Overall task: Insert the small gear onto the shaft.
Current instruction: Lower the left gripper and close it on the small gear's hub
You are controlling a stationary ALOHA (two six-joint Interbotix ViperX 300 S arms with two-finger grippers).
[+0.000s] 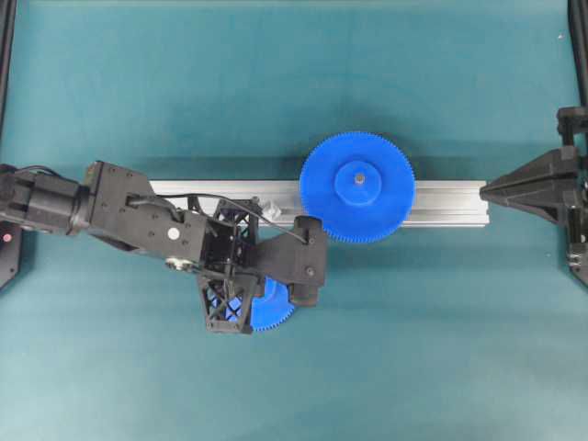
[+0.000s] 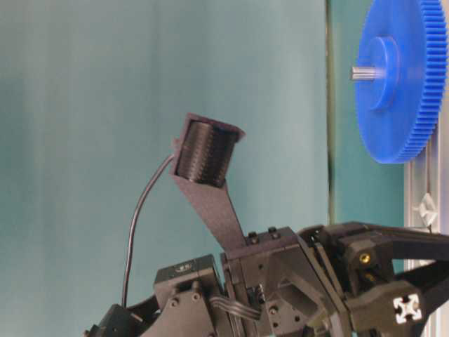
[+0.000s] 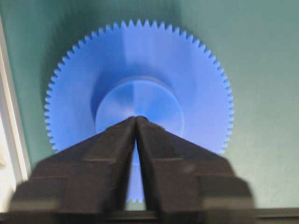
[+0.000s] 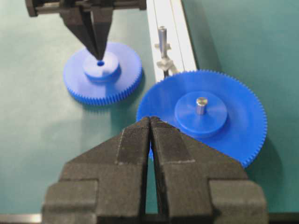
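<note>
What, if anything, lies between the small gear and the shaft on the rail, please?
Only bare green mat and the rail's edge separate the small gear from the shaft; the right wrist view shows this best.

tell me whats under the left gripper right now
The small gear lies flat on the green table beneath the left gripper, fingertips together over its hub hole. Overhead, the arm hides most of the gear.

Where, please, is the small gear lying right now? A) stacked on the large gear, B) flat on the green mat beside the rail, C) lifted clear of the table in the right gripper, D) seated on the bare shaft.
B: the small gear lies flat on the mat beside the rail, under the left gripper, and the shaft stands bare.
</note>
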